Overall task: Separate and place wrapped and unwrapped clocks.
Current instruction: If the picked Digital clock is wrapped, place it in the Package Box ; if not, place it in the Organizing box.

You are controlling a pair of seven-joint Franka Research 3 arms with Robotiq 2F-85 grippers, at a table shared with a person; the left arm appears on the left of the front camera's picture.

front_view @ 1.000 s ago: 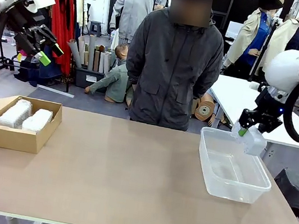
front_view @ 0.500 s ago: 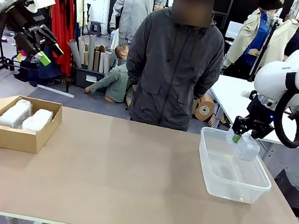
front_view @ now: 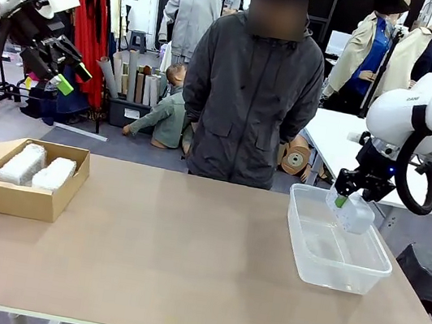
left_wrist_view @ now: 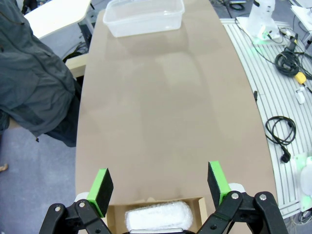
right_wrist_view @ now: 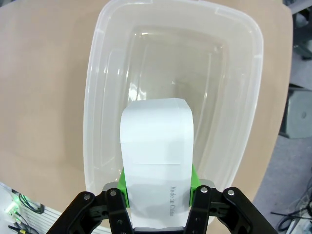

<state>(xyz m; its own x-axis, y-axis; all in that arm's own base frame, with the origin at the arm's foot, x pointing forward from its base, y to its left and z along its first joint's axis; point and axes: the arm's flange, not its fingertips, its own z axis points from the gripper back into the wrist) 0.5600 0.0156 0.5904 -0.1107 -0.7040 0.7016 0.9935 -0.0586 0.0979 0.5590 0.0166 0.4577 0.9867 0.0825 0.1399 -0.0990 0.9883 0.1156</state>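
Bare clock (right_wrist_view: 157,146): smooth matt white plastic. Tub (right_wrist_view: 243,117): clear glossy plastic. Beside it, table (front_view: 183,264) matt brown. Cardboard box (front_view: 21,199); wrapped clocks (front_view: 20,163) crinkly film.

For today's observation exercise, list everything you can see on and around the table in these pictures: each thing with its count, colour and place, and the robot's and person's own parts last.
Wrapped white clocks in crinkly clear plastic: two, white, side by side in the cardboard box.
Bare slim white clock: one, white, held over the tub.
Brown cardboard box: one, brown, on the table's left part.
Clear rectangular plastic tub: one, clear, on the table's right part.
Brown table: one, brown, across the foreground.
Right gripper: black with green pads, shut on the bare clock above the tub.
Left gripper: black with green pads, open, raised over the box.
Person: one, dark grey jacket, standing at the far side.
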